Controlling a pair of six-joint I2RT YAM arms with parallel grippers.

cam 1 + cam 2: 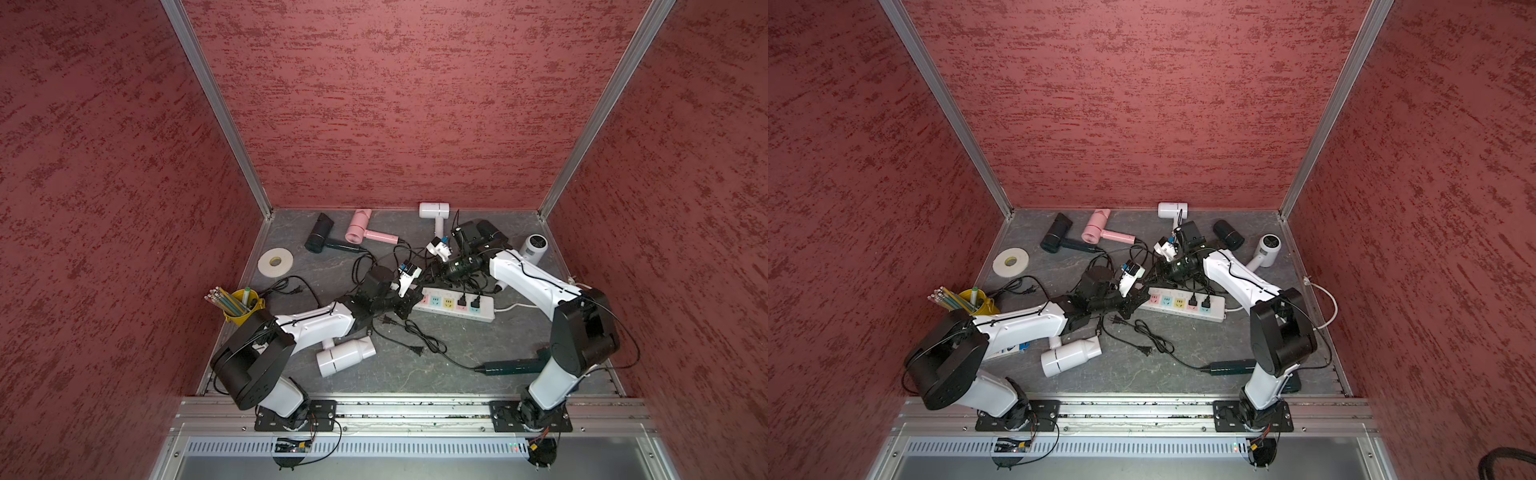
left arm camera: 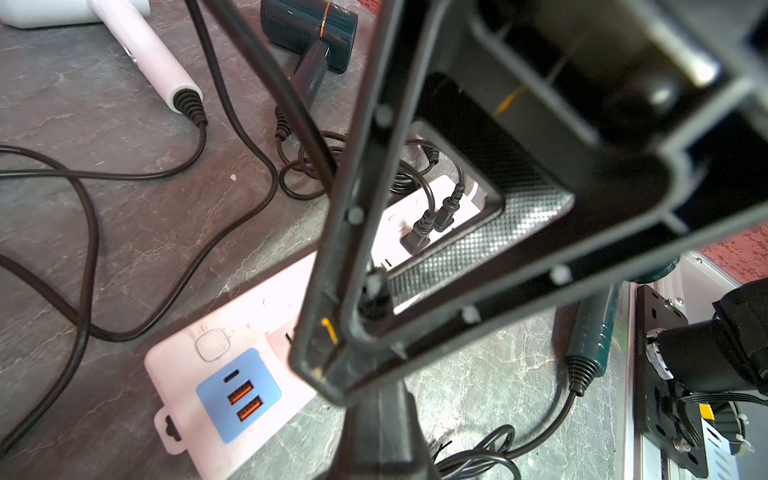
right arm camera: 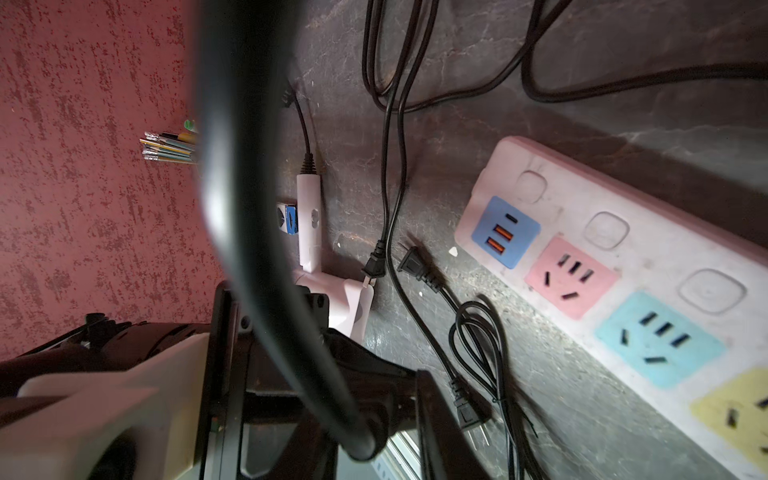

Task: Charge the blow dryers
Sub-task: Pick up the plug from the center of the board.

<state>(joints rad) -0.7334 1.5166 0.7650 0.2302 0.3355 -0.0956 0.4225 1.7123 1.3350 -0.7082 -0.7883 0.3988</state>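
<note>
Left wrist view: two plugs point(image 2: 432, 224) seated in power strip point(image 2: 232, 332) just past left gripper point(image 1: 405, 308), nearly closed, grip on anything unclear. Right gripper point(image 1: 434, 269) just beyond strip, opening unreadable. Three pastel sockets point(image 3: 569, 274) free; loose plugs point(image 3: 374, 266) near; blow dryers point(image 1: 359, 230) scattered around both, most seemingly unplugged.

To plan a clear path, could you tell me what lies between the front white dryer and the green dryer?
A loosely coiled black cord with its unplugged plug lies between the white dryer and green dryer, in both top views.

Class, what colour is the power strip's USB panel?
The USB panel is blue, clearest in the right wrist view.
</note>
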